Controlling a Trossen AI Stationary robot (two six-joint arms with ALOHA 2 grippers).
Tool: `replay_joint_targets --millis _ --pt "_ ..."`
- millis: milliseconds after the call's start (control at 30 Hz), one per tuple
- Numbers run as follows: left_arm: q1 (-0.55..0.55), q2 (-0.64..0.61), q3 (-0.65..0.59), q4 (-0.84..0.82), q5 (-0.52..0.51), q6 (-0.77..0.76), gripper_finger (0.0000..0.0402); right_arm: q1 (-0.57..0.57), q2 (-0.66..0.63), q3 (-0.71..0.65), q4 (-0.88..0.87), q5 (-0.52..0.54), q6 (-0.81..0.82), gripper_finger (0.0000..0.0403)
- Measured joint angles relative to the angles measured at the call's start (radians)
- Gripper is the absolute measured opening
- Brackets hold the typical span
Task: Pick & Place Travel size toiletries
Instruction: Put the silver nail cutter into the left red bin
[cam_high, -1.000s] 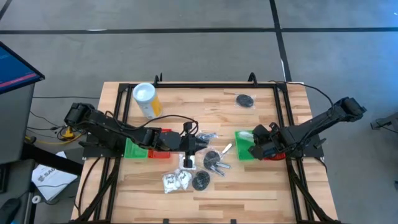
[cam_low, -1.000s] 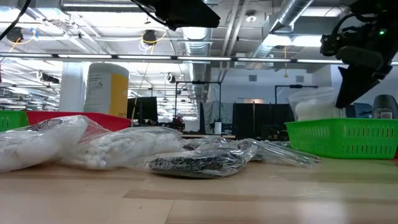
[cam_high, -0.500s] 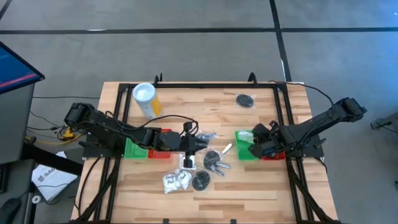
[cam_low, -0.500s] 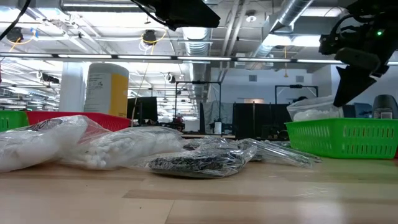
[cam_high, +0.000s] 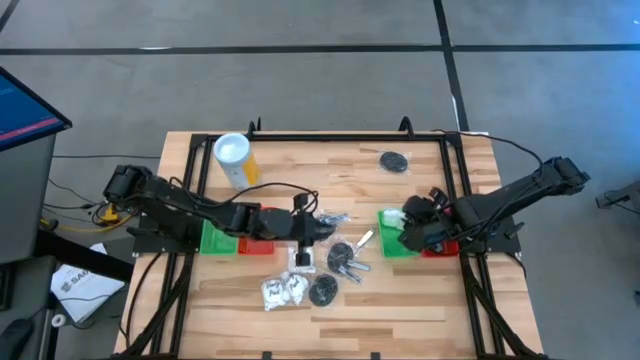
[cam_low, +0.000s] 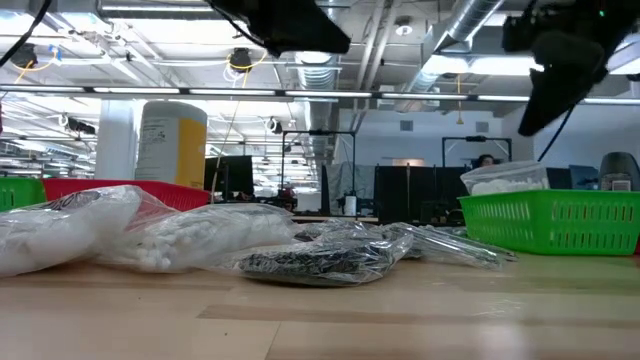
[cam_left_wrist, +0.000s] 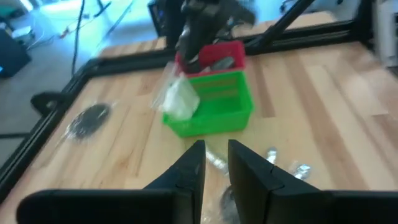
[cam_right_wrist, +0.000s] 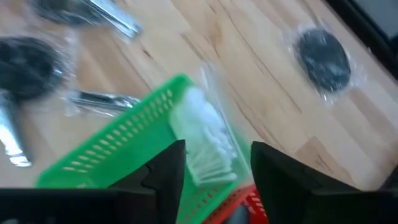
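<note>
Landmark: green basket (cam_high: 392, 232), right of table centre, red basket touching its far-right side.

Nearest the table's front edge, left of and nearer than the green basket: a clear sachet of white pieces (cam_high: 281, 291) and a bagged black disc (cam_high: 323, 292). Both look light; the film wrap is probably slippery and crinkly, so a pinch across the bag's loose edge or straight across the disc seems best.

Closer to the green basket, just left of it: another bagged disc with silvery tubes (cam_high: 347, 262). The tubes are thin and likely to roll; take hold across the middle.

The left gripper (cam_left_wrist: 214, 163) hovers over this cluster, fingers parallel with a narrow gap and nothing between them.

In the green basket: a bag of white cotton-like pieces (cam_right_wrist: 202, 137), soft and compressible, leaning over the rim. The right gripper (cam_right_wrist: 214, 163) hangs just above it, fingers spread apart and empty; the bag looks released.

Farthest, well beyond the green basket near the table's back edge: a lone bagged black disc (cam_high: 394, 160).
</note>
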Motion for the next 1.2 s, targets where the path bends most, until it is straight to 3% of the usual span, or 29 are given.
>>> replay_joint_targets --millis 233,500,833,1200 --pt "0.060 0.073 0.000 -0.008 0.060 -0.065 0.0082 0.000 0.000 0.096 0.027 0.024 -0.119 0.0197" --pt "0.132 0.213 -0.001 -0.012 0.071 -0.151 0.0120 0.000 0.000 0.097 0.168 0.030 -0.197 0.0194" --pt "0.160 0.302 0.000 0.015 0.072 -0.179 0.0180 0.000 0.010 0.079 0.268 0.057 -0.247 0.0180" --pt "0.215 0.369 0.000 0.078 0.099 -0.182 0.0187 0.002 0.084 0.078 0.281 0.079 -0.248 0.0173"
